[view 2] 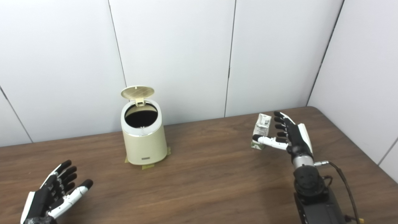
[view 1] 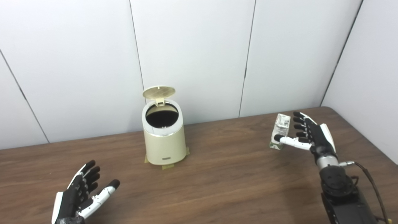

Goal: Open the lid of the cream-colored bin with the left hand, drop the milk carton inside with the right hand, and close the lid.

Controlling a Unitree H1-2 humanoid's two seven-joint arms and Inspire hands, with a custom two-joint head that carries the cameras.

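At near left edge of the brown wood-grain table (view 1: 236, 174), left hand (view 1: 81, 194) sits low w/ palm facing inward, fingers (view 1: 90, 174) spread apart and thumb out to the side, holding nothing, well apart from the bin. Near right, the right arm (view 1: 339, 189) comes up from bottom edge, black forearm w/ a thin cable (view 1: 370, 180) looping off the wrist. Further in on the right side, right hand (view 1: 306, 133) is beside the milk carton (view 1: 280, 131), part open, fingers extended off to the carton's right and thumb (view 1: 290, 141) passing in front of its lower part in the view; not touching or holding the carton yet. Carton is small, white/green print, standing roughly upright w/ a slight tilt; its bottom is on the tabletop; well apart from the bin. Mid-table, left of center, the cream-colored bin (view 1: 164, 140) stands upright, round body w/ a small grey label low on the front; bits of yellowish tape (view 1: 168, 167) show at its base on the table. Bin mouth is open, dark inside. Lid (view 1: 159, 92) is flipped up on the rear hinge, standing above the back rim, ribbed underside facing fwd. Behind the table, white wall panels (view 1: 192, 46) w/ dark vertical seams.
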